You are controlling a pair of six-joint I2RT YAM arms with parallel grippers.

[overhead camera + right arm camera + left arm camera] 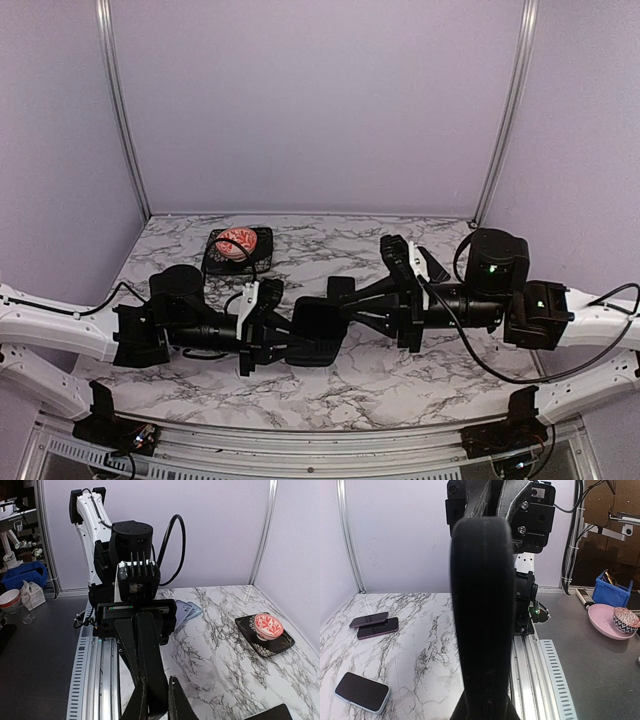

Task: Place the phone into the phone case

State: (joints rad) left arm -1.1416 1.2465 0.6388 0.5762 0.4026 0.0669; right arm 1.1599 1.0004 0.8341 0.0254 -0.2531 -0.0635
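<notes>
Left tool [288,340] clamped on black phone case [482,620], held clear of marble table [420,655], right tool [156,700] clenched on its far edge, pale-rimmed phone [362,692] flat on table.

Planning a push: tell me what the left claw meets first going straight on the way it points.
Likely the right claw, closed on the far end of the black case the left claw holds; nothing else shows between.
</notes>
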